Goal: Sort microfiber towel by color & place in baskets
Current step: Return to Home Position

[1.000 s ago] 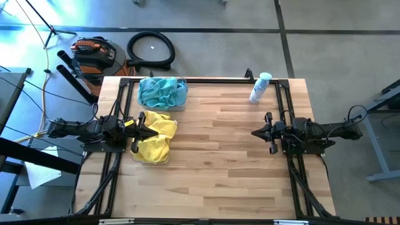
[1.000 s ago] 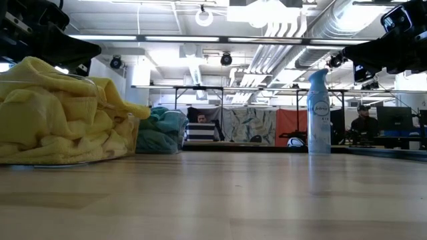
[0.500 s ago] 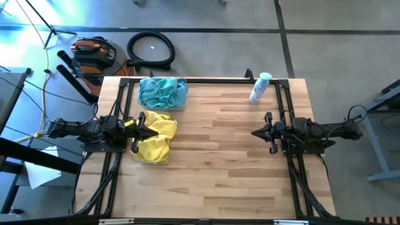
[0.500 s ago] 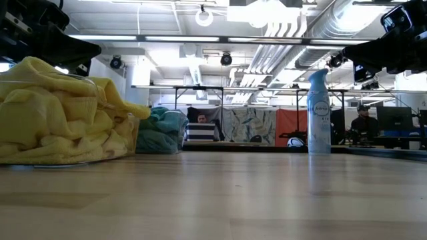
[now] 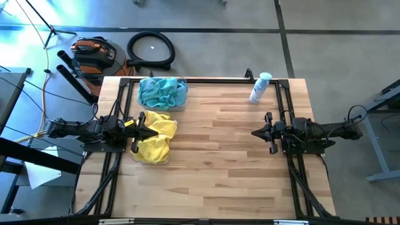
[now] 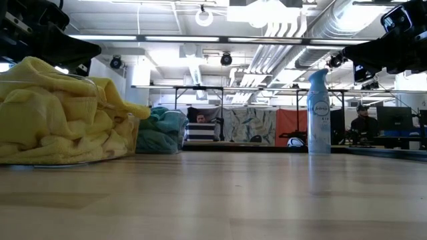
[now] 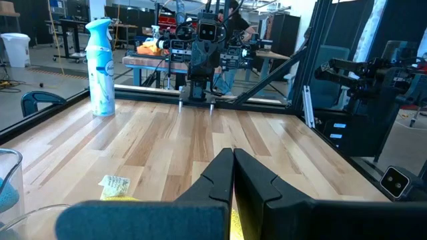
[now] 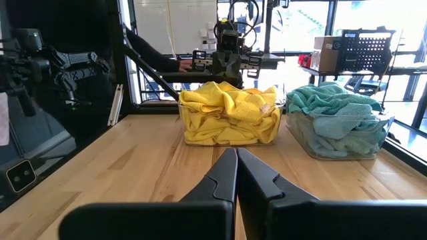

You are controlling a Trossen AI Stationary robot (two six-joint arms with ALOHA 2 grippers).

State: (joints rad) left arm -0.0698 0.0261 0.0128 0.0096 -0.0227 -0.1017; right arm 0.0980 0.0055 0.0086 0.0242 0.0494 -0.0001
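Soft, limp, light yellow towels (image 8: pixel 230 110) and teal towels (image 8: pixel 337 110); pinch a raised fold. Closed, empty: left gripper (image 7: pixel 232 155), right gripper (image 8: pixel 235 153).

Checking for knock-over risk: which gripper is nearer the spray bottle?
Right. The right gripper and the spray bottle share one side of the table; the left gripper is on the other side, above the yellow towels.

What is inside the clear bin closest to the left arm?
Only yellow towels, heaped above the rim of the bin. Lower layers are covered, so their count cannot be told.
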